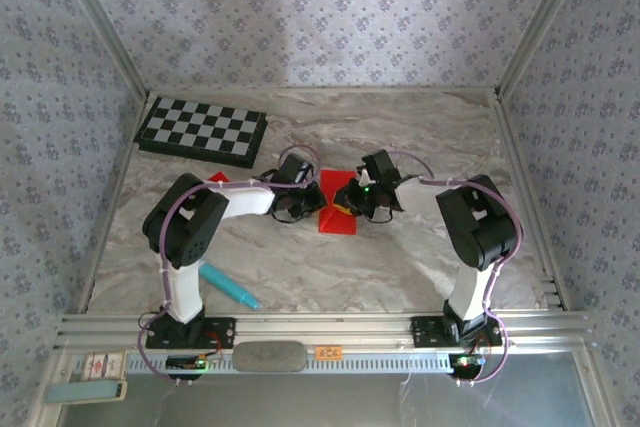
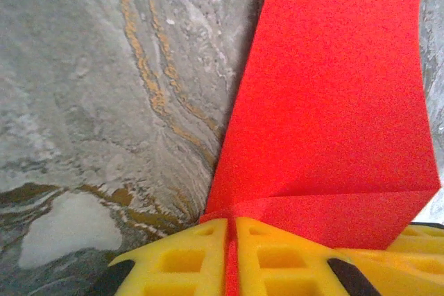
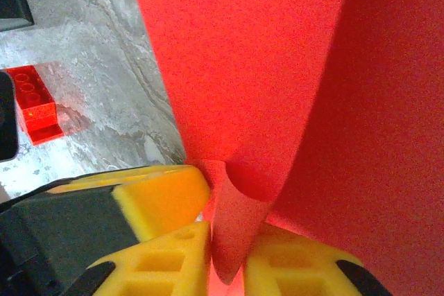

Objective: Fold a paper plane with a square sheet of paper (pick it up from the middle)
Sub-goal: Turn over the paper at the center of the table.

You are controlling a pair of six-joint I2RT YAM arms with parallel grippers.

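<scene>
The square sheet of paper [image 1: 334, 199] is bright red, creased and folded, and lies at the middle of the table between my two grippers. My left gripper [image 1: 312, 201] comes at it from the left. In the left wrist view its yellow fingers [image 2: 180, 258] are shut on a thin edge of the sheet [image 2: 326, 102], which fans out ahead. My right gripper [image 1: 346, 207] meets the paper from the right. Its fingers [image 3: 298, 268] pinch a curled fold of the sheet [image 3: 236, 67], and the left gripper's yellow fingertip [image 3: 163, 195] sits right beside them.
A black-and-white chequered board [image 1: 201, 130] lies at the back left. A teal pen [image 1: 229, 285] rests near the left arm's base. A small red brick [image 3: 35, 105] sits on the marbled table [image 1: 420, 137], left of the paper. Patterned walls close in the sides.
</scene>
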